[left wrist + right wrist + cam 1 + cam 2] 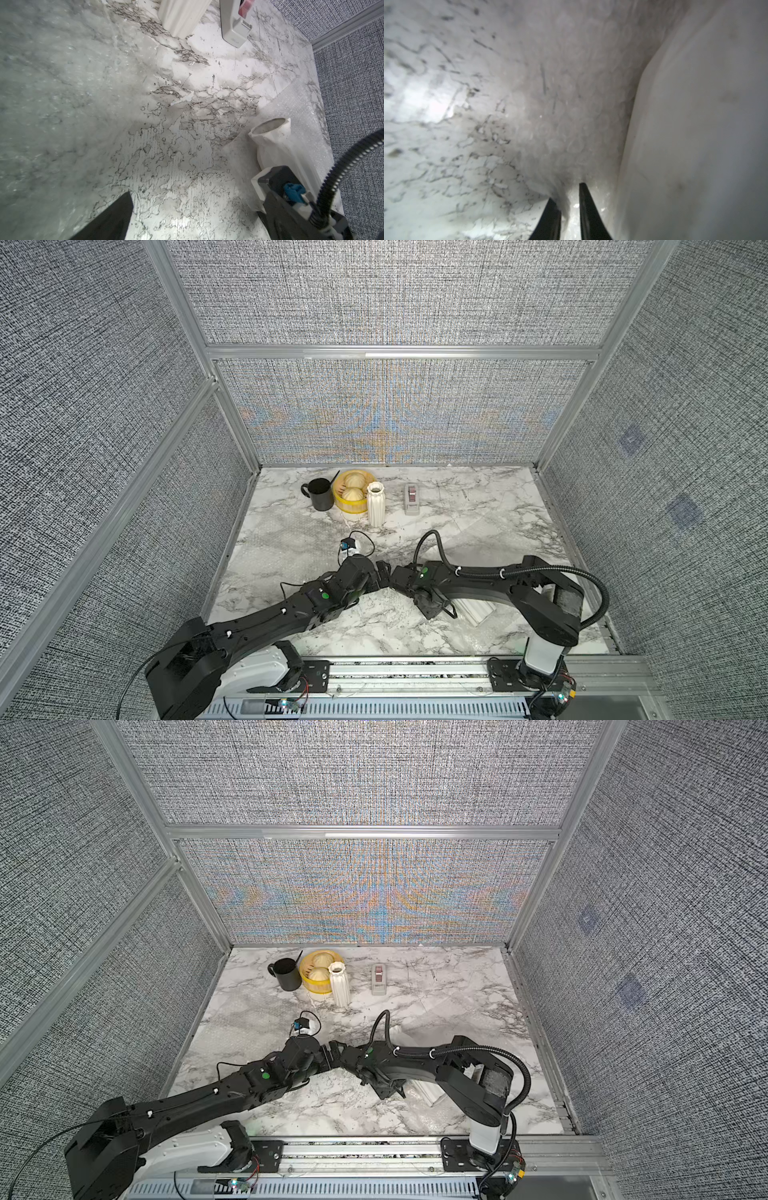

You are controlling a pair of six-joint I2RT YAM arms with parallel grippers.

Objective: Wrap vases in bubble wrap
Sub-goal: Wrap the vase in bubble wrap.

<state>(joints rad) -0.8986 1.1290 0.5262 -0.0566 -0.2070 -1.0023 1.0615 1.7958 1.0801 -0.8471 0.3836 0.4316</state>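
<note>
A small ribbed white vase stands upright at the back of the marble table. A larger vase lies on its side on a bubble wrap sheet under my right arm. In the right wrist view my right gripper is shut on a fold of that bubble wrap, with the vase's white side close beside it. My left gripper hangs open and holds nothing, nearly touching the right wrist. Another bubble wrap sheet lies flat at the left.
A black mug, a yellow steamer basket holding two buns and a grey tape dispenser stand along the back. Grey fabric walls close in three sides. A metal rail runs along the front.
</note>
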